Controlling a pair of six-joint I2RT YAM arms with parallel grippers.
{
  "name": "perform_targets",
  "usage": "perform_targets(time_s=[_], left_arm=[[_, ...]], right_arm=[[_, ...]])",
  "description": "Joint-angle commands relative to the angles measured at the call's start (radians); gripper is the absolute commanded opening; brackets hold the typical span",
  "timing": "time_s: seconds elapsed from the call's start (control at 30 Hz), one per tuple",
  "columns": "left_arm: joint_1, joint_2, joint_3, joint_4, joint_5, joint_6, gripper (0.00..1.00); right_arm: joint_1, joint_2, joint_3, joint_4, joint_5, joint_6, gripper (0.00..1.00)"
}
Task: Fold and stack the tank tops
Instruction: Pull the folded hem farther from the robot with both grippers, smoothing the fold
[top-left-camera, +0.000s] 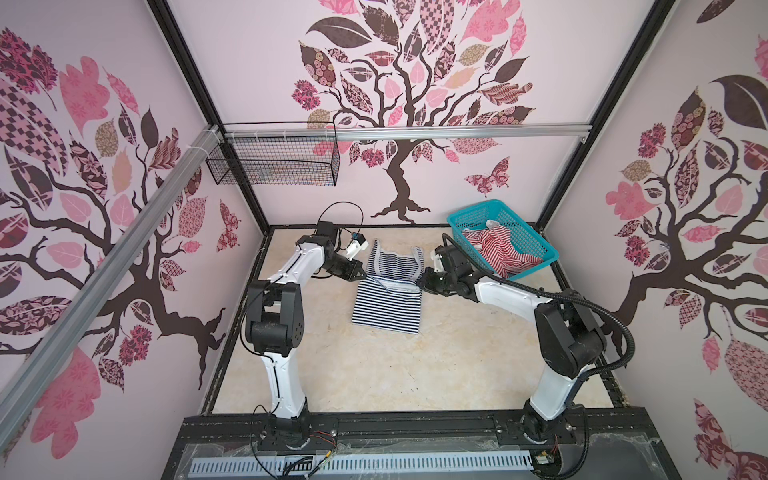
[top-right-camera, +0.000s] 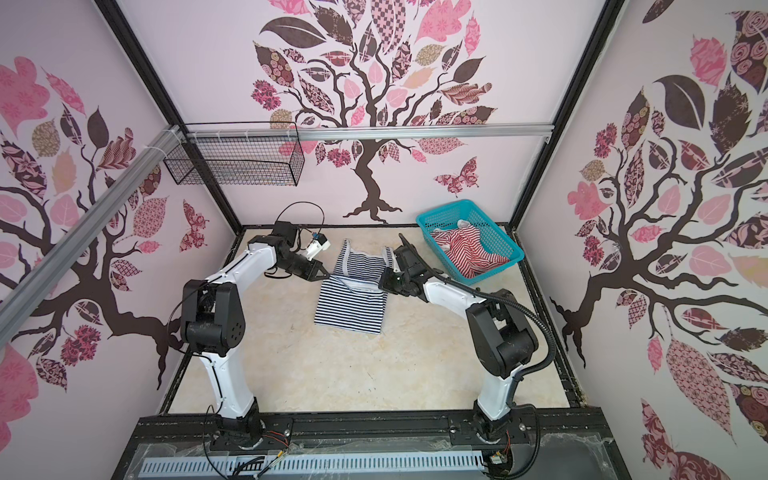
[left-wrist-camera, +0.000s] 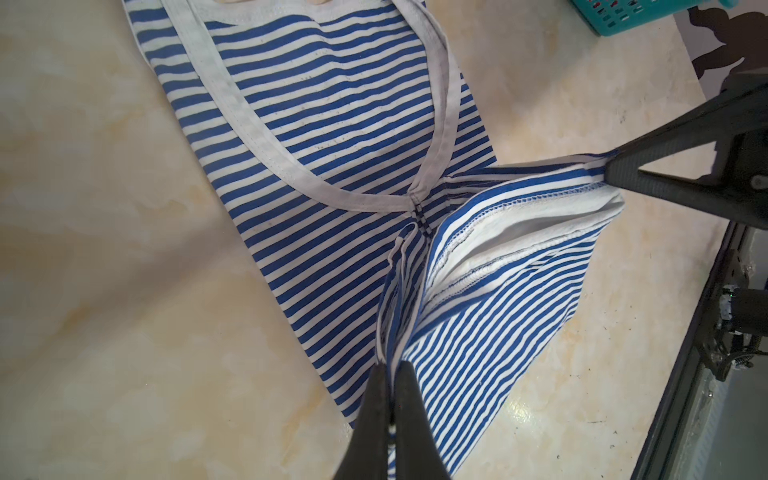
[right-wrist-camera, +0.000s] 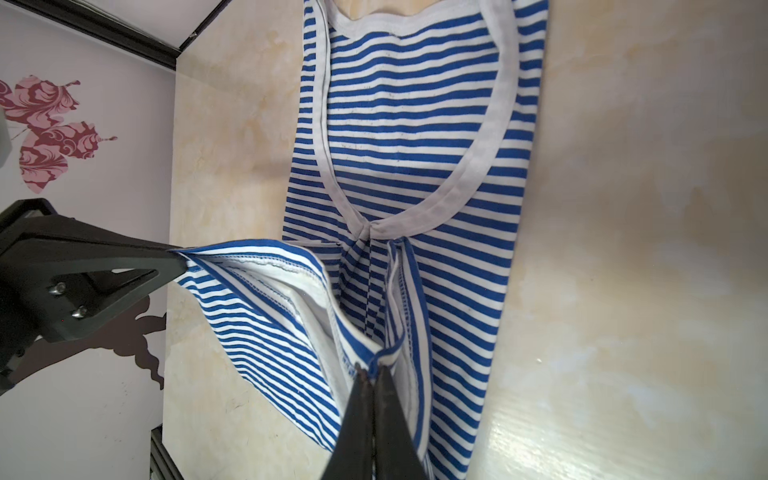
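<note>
Pinching both hem corners of navy-and-white tank top (top-left-camera: 386, 309) on table (top-left-camera: 374, 374) with left gripper (left-wrist-camera: 390, 368) and right gripper (right-wrist-camera: 372, 368) clamped tight, holding hem above chest, likely for half-fold, leaving red-and-white tank top (top-left-camera: 494, 249) heaped in teal basket (top-left-camera: 534, 243).

Legible text, labels, brands, numbers, signs: none readable in any view.
</note>
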Motion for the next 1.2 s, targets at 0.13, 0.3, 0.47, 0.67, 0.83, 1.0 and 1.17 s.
perform_targets(time_s=[0.13,0.3,0.47,0.67,0.83,1.0,1.17], left_arm=[[0.003,0.081,0.098,0.01,0.01,-0.024,0.04],[0.003,0.083,0.12,0.021,0.032,-0.035,0.04],[0.003,0.082,0.137,0.042,0.054,-0.048,0.05],[0.001,0.138,0.196,0.045,0.048,-0.07,0.05],[-0.005,0.199,0.242,0.031,0.031,-0.065,0.07],[-0.023,0.252,0.257,0.028,-0.022,-0.049,0.08],[-0.032,0.287,0.272,0.035,-0.05,-0.048,0.19]], right_arm=[[-0.005,-0.022,0.033,-0.016,0.048,0.025,0.0],[-0.006,-0.059,0.024,-0.004,0.056,0.03,0.0],[-0.008,-0.093,0.025,-0.006,0.076,0.032,0.0],[-0.028,-0.065,0.031,0.013,0.063,0.034,0.0],[-0.041,0.018,0.051,0.032,0.032,0.036,0.0],[-0.053,0.121,0.085,0.056,0.007,0.046,0.0],[-0.069,0.186,0.118,0.052,0.018,0.051,0.0]])
